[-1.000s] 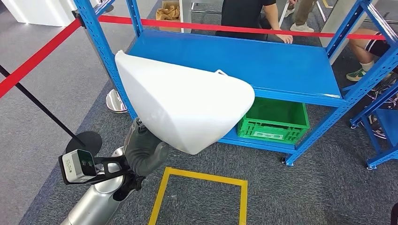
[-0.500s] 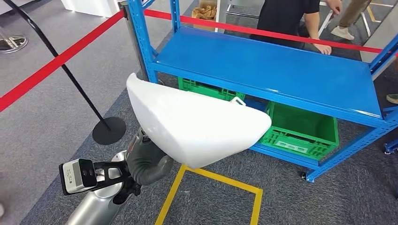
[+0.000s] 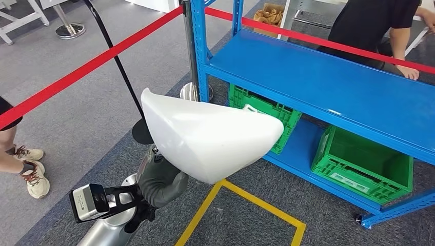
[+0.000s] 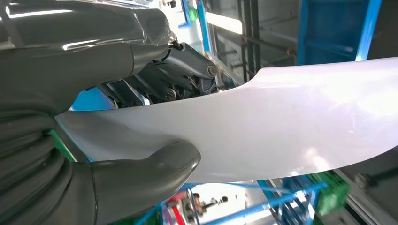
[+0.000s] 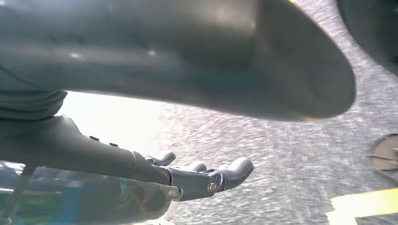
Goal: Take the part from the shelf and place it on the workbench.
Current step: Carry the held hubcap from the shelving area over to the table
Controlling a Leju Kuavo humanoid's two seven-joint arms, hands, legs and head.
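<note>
1. Grey carpet (image 3: 77, 118) lies before a blue shelf (image 3: 328, 87) with green crates (image 3: 367, 164).
2. Left hand (image 3: 159, 179) grasps the white part (image 3: 205, 136), held above the floor.
3. Right hand (image 5: 187, 173) looks empty, fingers seemingly extended.

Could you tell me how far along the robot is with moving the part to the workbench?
Pickup looks done: the blue shelf top is bare, and the left hand holds the white part in front of it. The right hand hangs empty over carpet. Placing on the workbench remains.
</note>
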